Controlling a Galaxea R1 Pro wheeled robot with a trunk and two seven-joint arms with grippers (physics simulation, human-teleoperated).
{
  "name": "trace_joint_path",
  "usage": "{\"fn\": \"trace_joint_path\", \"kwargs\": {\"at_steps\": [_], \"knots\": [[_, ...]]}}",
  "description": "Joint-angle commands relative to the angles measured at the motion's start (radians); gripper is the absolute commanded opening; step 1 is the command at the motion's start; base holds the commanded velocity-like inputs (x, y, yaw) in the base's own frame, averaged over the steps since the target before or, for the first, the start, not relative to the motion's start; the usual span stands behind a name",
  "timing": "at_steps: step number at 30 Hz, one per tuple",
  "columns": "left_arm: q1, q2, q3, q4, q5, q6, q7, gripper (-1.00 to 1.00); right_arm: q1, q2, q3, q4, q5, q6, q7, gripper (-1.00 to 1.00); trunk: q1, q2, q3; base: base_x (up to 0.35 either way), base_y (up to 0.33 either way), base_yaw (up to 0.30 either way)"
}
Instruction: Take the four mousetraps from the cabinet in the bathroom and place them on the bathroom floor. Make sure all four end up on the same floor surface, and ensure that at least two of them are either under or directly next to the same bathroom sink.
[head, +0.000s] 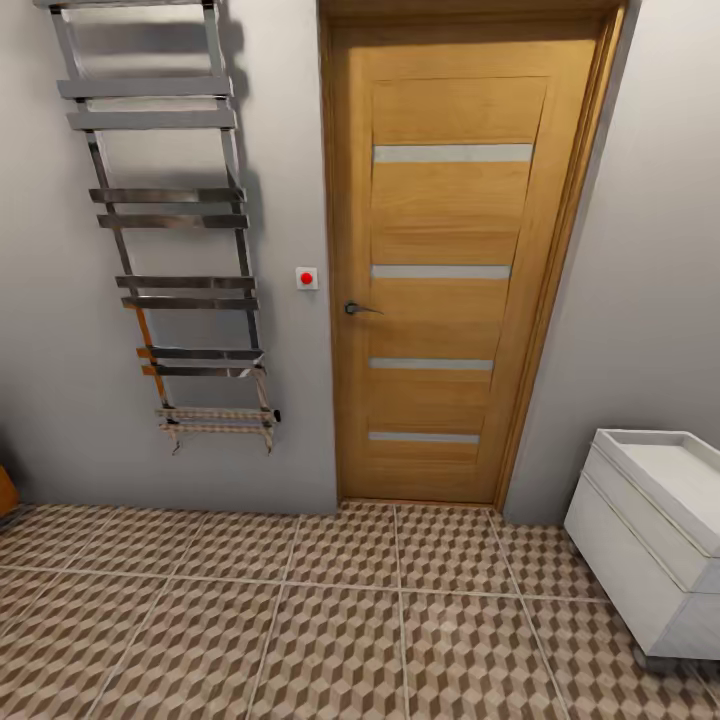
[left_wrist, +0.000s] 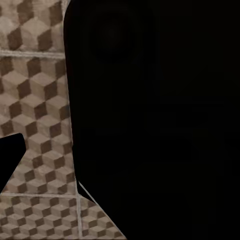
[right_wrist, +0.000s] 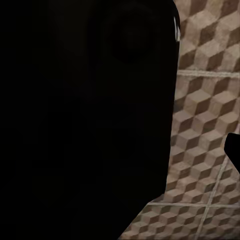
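The mousetraps are out of view. The sink, a shallow white basin on a boxy white drawer unit, stands at the right on the bathroom floor of cube-patterned tiles. A sliver of orange wood touches the left edge of the head view; I cannot tell if it is the cabinet. Both wrist views look down on the tiles past a large black mass. A small dark tip juts in at each picture's edge, too little to judge either gripper's state.
A closed orange-wood door with a lever handle faces me. A chrome towel radiator hangs on the grey wall to its left, with a red-button switch between them. Open tile floor stretches from the door toward me.
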Motion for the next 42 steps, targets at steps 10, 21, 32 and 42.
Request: {"fn": "trace_joint_path", "kwargs": {"at_steps": [10, 21, 32, 42], "knots": [[0.002, 0.005, -0.013, 0.027, -0.002, -0.005, 0.011, 1.00, -0.026, 0.039, 0.002, -0.028, -0.002, -0.003, -0.001, 1.00, 0.000, -0.001, -0.001, 0.000, 0.000, 0.000], [0.002, 0.005, -0.014, 0.026, -0.002, -0.006, 0.011, 1.00, -0.056, 0.052, 0.001, -0.072, -0.002, -0.034, -0.001, 1.00, 0.000, -0.001, -0.001, 0.000, 0.000, 0.000], [0.002, 0.006, -0.013, 0.023, -0.002, -0.006, 0.011, 1.00, -0.058, 0.052, 0.001, -0.076, -0.002, -0.035, -0.003, 1.00, 0.000, -0.001, -0.001, 0.000, 0.000, 0.000], [0.002, 0.005, -0.012, 0.017, -0.002, -0.006, 0.011, 1.00, -0.058, 0.052, 0.001, -0.075, -0.002, -0.035, -0.003, 1.00, 0.000, -0.001, -0.001, 0.000, 0.000, 0.000]]}}
